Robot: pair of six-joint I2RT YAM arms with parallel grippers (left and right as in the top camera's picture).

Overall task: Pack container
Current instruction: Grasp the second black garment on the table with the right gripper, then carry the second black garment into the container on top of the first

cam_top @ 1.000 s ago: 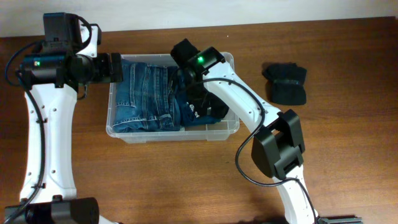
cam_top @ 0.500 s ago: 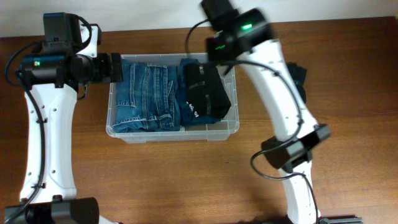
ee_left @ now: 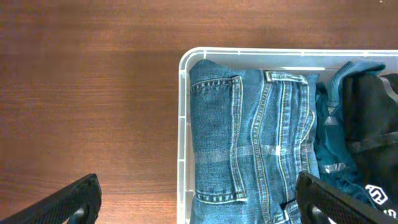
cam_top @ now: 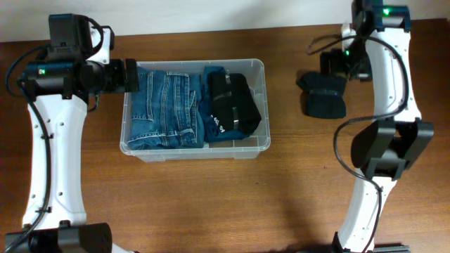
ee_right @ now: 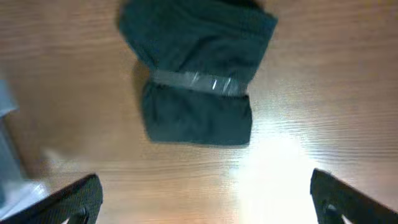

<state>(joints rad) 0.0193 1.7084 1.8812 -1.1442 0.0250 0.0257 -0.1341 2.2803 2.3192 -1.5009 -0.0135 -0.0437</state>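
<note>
The container, a clear plastic bin, sits left of the table's middle. Folded blue jeans fill its left part, and a black garment lies on a teal one at its right. A dark folded bundle with a strip of tape lies on the wood to the right. My right gripper hovers over that bundle, open and holding nothing. At the bin's back-left corner, my left gripper is open, straddling the bin's wall above the jeans.
A pale wall runs along the table's far edge. Bare wood surrounds the bin and the bundle. A corner of the bin shows at the left of the right wrist view.
My right arm lifted out of the bin and swung right to above the dark bundle, its jaws opening. The black garment stayed in the bin. The left arm has not moved.
</note>
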